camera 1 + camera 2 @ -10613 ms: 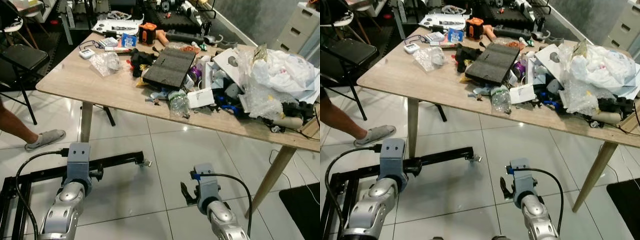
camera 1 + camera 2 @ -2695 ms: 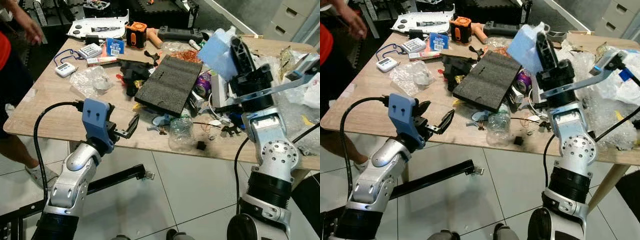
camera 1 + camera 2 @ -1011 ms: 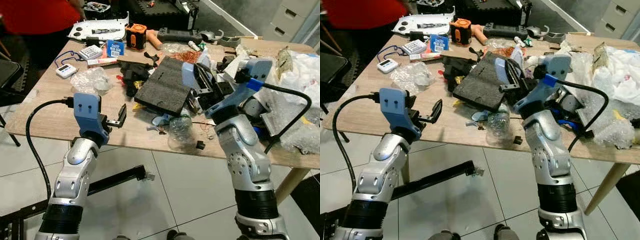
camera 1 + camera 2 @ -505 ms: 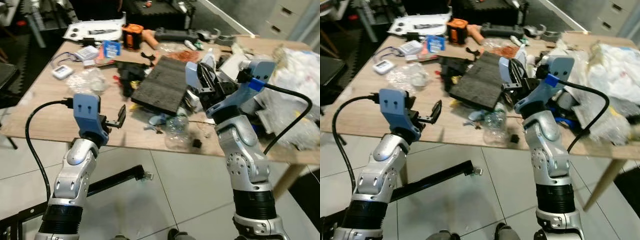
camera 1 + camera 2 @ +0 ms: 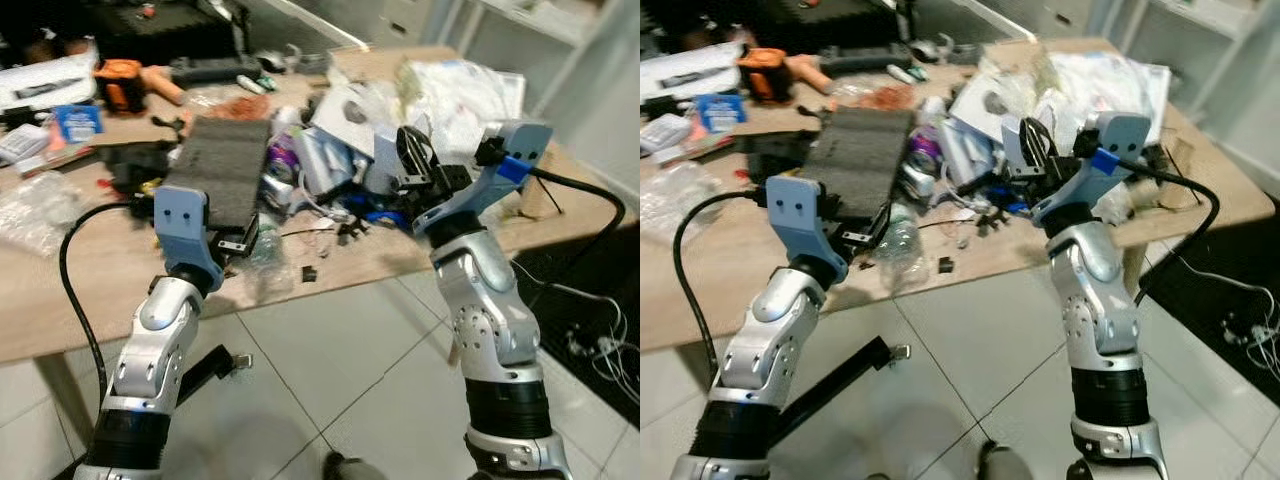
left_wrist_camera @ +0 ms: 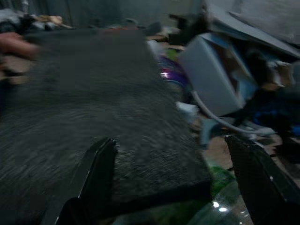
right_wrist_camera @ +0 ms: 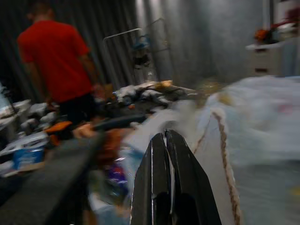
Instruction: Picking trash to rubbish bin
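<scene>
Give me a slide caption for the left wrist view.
Left claw, fingers spread, above a dark foam pad and a clear plastic bottle on the cluttered table.

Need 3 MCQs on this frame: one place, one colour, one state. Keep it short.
1. Where does the clear plastic bottle lie?
A. on the floor tiles
B. near the table's front edge, just ahead of the left hand
C. on top of the white plastic bags

2. What colour is the person's shirt in the right wrist view?
A. red
B. green
C. white

3. How are the right hand's fingers?
A. spread wide
B. closed around a bottle
C. pressed together

Answers: 1 B, the bottle sits on the wood beside the dark foam slab; 2 A, the shirt reads red; 3 C, the two black fingers meet at the tips with a thin white piece held between them.
</scene>
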Available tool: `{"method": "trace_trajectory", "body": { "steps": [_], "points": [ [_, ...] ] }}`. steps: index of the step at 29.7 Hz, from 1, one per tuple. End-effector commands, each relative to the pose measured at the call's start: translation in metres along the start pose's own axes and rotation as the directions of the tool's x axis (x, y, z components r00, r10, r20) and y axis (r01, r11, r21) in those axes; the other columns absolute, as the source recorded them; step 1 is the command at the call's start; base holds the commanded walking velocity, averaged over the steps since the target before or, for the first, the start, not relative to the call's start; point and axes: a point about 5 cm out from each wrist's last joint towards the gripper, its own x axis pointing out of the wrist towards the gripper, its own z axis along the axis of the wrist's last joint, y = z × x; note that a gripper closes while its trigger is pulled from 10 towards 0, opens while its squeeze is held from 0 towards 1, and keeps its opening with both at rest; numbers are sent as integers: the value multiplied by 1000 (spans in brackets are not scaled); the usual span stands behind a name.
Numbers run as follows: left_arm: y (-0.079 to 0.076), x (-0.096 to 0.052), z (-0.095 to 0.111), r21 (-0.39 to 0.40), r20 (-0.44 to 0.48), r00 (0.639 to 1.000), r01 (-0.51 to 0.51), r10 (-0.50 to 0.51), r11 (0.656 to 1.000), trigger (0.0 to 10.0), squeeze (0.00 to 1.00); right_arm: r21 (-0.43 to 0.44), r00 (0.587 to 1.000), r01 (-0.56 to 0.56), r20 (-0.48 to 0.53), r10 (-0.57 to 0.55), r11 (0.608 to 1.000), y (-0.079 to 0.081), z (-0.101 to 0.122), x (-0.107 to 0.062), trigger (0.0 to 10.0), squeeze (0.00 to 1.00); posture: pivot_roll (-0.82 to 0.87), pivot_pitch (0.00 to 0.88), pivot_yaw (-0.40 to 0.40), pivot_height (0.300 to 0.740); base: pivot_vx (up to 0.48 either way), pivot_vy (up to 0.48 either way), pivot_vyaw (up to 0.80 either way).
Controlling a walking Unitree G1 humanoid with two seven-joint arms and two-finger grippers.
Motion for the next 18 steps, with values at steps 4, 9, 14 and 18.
{"method": "trace_trajectory", "body": {
  "steps": [4,9,14,18],
  "points": [
    [-2,-2,-2,0,-7,1000,11,-11,1000,10000,0,-8,1000,-6,2,6,1000,0,0,-1,10000,0,22,194,-7,740,0,0,-800],
    [-3,-2,-2,-1,-3,1000,9,-9,1000,10000,0,-10,1000,-10,3,10,1000,2,-1,-1,10000,0,22,193,-8,740,0,0,-800],
    [-2,-2,-1,4,2,1000,-1,1,1000,10000,0,-12,1000,-16,3,16,1000,3,-1,-1,10000,0,21,194,-9,740,0,0,-800],
    [1,-2,1,11,20,1000,-22,22,1000,10000,0,-12,1000,-18,4,18,1000,3,-1,-1,10000,0,21,194,-9,740,0,0,-800]
  ]
}}
